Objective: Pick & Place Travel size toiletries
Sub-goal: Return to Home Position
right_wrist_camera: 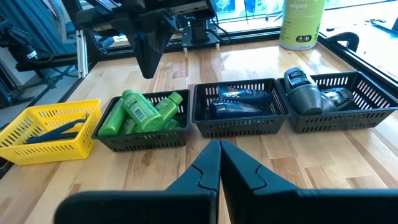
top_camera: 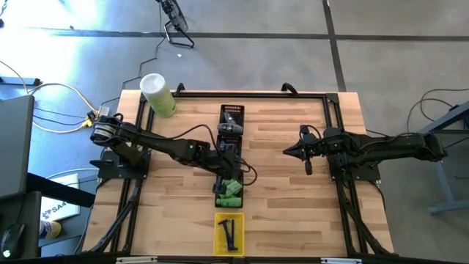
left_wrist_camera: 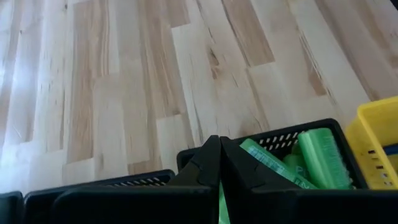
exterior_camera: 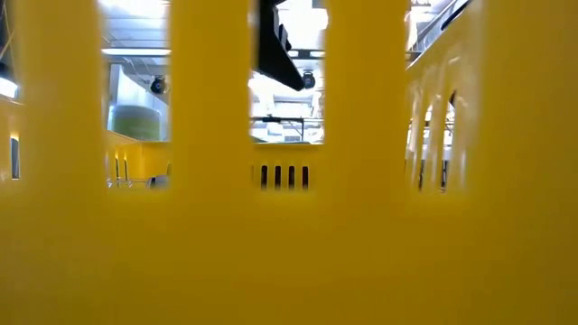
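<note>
High view: plank table [top_camera: 293,205], grey floor [top_camera: 396,44]; left end effector [left_wrist_camera: 217,146], right end effector [right_wrist_camera: 219,146] both closed.

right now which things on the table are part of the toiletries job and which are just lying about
Job: green bottles, dark blue tubes, grey deodorant bottles, blue razors; the three black bins and yellow bin holding them; left gripper, shut, above the green bottles; right gripper, shut, off to the side.

Lying about: pale-green wipes canister at a table corner.
</note>
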Controlling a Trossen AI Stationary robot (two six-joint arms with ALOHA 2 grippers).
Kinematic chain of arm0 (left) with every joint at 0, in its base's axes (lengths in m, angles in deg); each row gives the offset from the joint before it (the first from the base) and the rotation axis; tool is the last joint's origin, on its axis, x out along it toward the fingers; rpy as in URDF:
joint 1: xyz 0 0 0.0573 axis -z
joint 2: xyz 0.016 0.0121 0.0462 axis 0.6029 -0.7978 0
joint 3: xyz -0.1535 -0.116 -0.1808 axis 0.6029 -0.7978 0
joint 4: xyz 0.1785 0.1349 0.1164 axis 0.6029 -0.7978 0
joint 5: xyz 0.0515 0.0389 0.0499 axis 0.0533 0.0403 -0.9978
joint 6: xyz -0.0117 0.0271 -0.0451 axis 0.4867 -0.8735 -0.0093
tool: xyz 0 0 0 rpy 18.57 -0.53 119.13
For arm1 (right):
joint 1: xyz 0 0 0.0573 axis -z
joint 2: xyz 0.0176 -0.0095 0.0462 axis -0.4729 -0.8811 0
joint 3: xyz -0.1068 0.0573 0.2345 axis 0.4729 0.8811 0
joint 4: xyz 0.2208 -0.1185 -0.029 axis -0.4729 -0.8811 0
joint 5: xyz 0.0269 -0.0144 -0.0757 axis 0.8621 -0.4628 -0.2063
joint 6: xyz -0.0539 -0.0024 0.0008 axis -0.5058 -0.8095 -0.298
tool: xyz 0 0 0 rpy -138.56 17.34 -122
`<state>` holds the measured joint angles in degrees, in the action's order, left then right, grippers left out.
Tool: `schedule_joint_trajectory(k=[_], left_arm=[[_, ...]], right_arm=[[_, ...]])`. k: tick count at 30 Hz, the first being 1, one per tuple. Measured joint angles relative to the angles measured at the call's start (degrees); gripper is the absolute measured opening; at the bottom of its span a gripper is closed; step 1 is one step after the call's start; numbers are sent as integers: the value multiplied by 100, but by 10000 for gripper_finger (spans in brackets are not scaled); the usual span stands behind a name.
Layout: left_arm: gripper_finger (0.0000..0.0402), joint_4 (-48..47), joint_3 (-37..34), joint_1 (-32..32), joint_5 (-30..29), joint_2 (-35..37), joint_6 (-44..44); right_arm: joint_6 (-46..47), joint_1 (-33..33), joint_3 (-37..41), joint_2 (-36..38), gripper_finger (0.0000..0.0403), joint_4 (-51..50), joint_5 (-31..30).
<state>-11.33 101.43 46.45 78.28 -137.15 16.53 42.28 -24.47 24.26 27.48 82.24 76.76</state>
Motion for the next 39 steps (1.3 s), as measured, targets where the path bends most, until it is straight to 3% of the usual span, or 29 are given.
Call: schedule_joint_trajectory(k=[6,13,39], left_arm=[[1,58,-26,-2,319,0,-302],[1,705,-608,-2,365,182,-297],[1,2137,-3801,2,499,3564,-429]], right_arm=[[0,1,0,0,2,2,0],[2,1,0,0,2,0,-1],[2,-1,4,-4,2,-50,-4]])
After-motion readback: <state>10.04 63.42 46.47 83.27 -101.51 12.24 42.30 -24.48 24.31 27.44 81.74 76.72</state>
